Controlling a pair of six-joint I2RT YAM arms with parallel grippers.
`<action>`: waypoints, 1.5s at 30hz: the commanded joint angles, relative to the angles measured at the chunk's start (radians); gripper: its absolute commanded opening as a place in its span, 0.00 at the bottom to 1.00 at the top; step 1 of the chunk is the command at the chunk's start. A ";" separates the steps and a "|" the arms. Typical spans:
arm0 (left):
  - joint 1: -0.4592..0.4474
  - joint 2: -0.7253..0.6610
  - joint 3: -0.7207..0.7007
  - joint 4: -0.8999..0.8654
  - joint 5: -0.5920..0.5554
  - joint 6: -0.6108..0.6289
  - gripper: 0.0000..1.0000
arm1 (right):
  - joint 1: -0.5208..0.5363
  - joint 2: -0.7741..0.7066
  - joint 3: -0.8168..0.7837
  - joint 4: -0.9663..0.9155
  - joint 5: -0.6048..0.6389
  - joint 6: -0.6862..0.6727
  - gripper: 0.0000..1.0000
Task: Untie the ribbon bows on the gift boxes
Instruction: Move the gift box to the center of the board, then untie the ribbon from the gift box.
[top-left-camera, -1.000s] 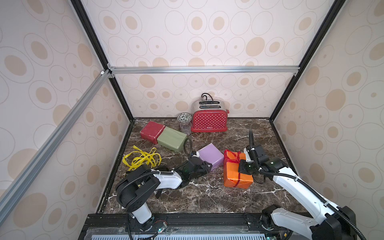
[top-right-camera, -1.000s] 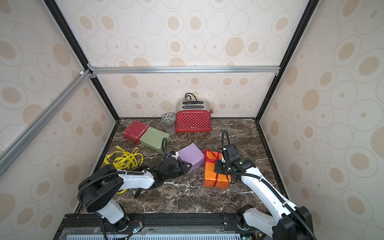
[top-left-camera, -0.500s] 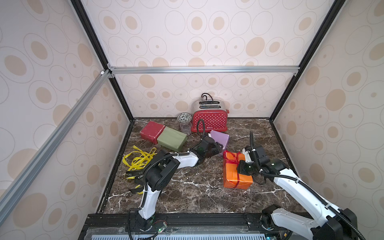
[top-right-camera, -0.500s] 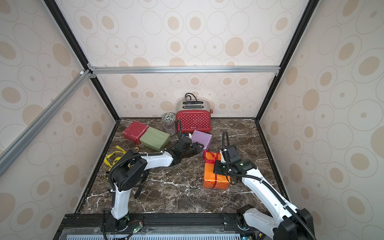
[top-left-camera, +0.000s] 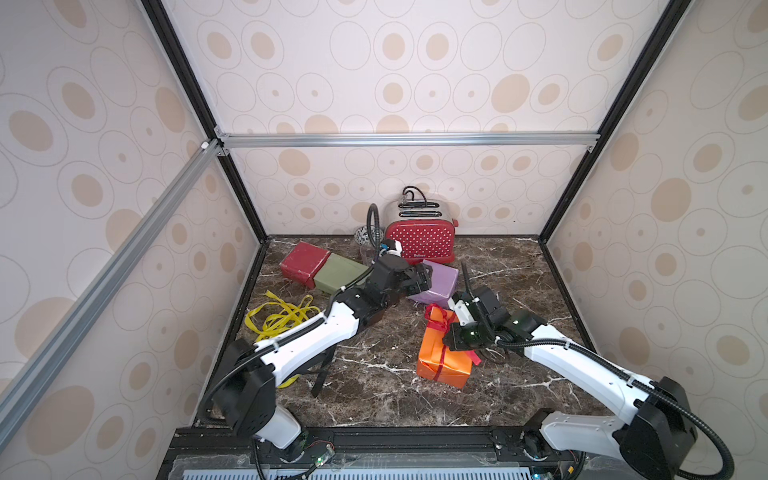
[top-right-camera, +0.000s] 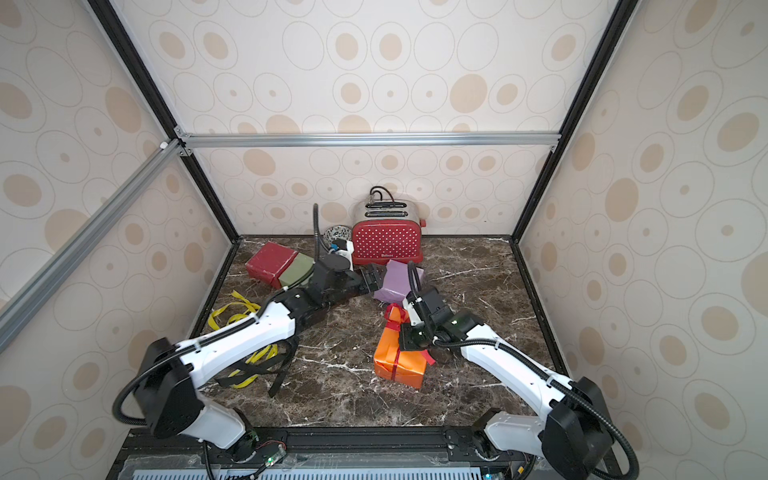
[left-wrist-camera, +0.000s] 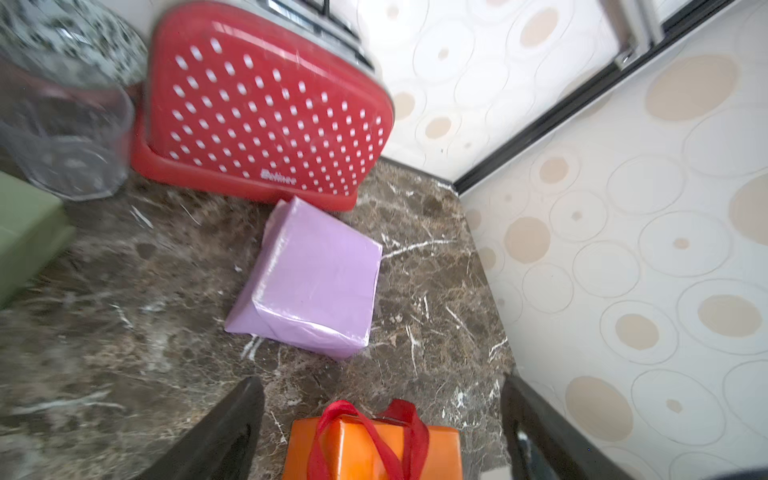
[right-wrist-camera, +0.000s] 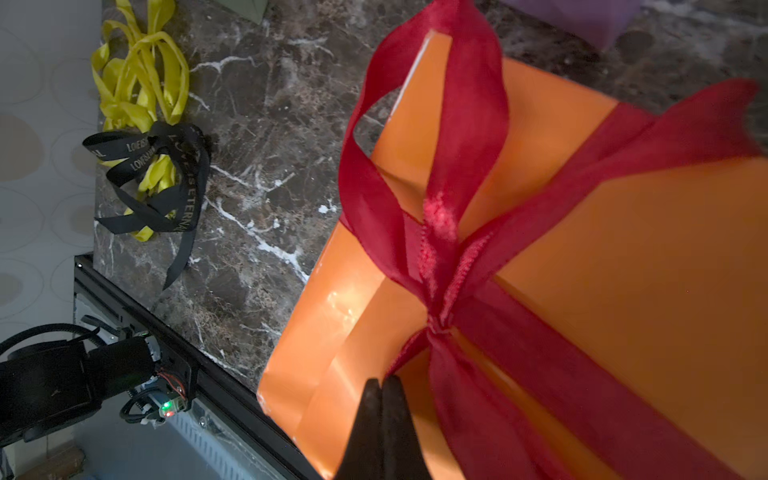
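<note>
Red ribbon bow sits tied on top of the bright orange gift box, which rests a little right of the counter's centre, toward the front edge. The right pincer is clenched. Its fingertips are pressed together on a thin strand running down from the bow's knot, and its arm reaches in from the front right corner.

The left pincer is released, its 2 fingers spread wide with nothing between them. It hovers at the left side of the lilac purple gift box; whether it touches the box cannot be told. That box shows plain paper on every visible face and lies just in front of the red white-dotted toaster at the back edge. A clear glass stands beside the toaster, on its left.

Near the back left corner, the dark red gift box and the olive green gift box lie side by side, touching. Loose bright yellow ribbons lie in a tangle by the left edge. The black ribbon with pale lettering lies over a yellow strand nearer the front left corner, partly hidden under the left arm in both top views.
</note>
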 joint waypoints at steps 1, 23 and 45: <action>0.004 -0.090 -0.065 -0.122 -0.110 0.052 0.89 | 0.068 0.073 0.084 0.057 0.006 -0.006 0.00; 0.003 -0.532 -0.454 -0.172 -0.141 0.080 0.86 | 0.167 0.204 0.278 0.076 0.125 -0.038 0.42; -0.180 0.072 0.226 -0.666 0.158 0.592 0.88 | -0.367 -0.087 -0.382 0.545 0.175 0.185 0.42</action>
